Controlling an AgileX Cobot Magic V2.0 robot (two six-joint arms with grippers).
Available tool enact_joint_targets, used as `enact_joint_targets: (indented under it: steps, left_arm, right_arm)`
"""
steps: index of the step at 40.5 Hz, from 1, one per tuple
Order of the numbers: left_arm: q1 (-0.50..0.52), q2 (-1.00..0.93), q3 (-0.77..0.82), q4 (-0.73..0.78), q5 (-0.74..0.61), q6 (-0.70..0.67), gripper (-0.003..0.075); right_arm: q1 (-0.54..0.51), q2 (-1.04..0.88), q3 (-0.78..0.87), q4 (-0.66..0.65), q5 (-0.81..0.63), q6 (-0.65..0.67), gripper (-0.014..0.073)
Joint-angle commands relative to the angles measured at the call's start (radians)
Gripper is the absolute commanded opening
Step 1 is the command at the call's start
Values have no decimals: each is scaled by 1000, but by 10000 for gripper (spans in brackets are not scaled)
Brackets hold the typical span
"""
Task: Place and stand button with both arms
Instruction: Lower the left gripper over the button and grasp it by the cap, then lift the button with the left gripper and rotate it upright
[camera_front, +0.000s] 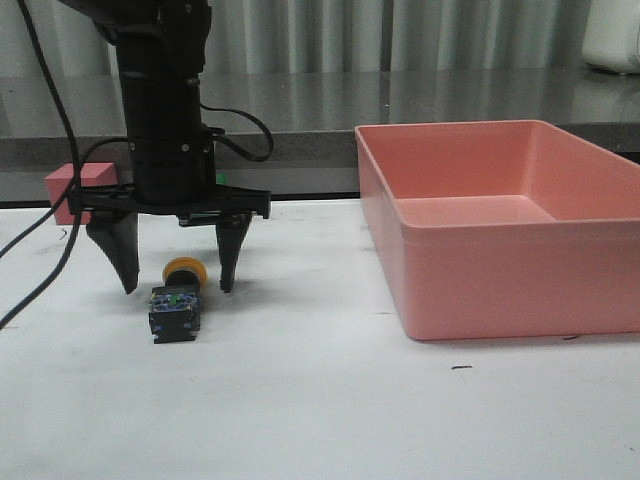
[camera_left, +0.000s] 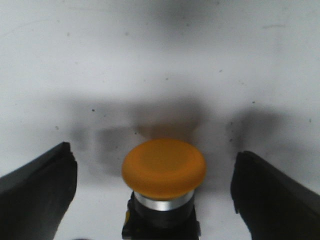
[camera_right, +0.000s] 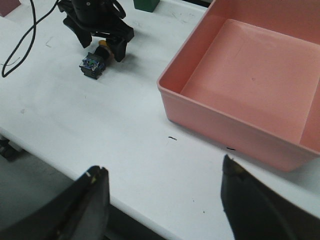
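White table (camera_front: 320, 420) before a grey counter. Left gripper (camera_front: 178, 270), fingers spread wide and gripping nothing, straddles the button (camera_front: 178, 298), which lies on its side, yellow cap between the fingertips, untouched. Pink bin (camera_front: 500, 290) stands rightward. Right gripper (camera_right: 162, 200) hangs partly open, empty, over the table's near edge.

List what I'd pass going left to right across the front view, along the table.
Small pink block at the back left → left gripper, fingers open above the yellow-capped push-button with black body lying on its side → big pink plastic bin.
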Motion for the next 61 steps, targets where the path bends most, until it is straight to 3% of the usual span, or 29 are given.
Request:
enact_joint_targets:
  steps: [1,8,39,50,61]
  left_arm:
    - [-8,-59,-27,-28,-4,25,508]
    - [5,-57,-27,-51,-21,46,440]
    - [12,-11,-27,-96,52,96,435]
    - [12,-13,-50,-123,61,124,228]
    - [12,-63,-111,-95,60,167,224]
  right_arm:
    - [-7,1,-24,27,-57,-5,499]
    - [-7,1,-24,27,-57,-5,499]
    - [-7,1,-24,27,-57,-5,499]
    - [-7,1,-24,27,-57,-5,499]
    - [-7,1,-24,27,-57,-5,499]
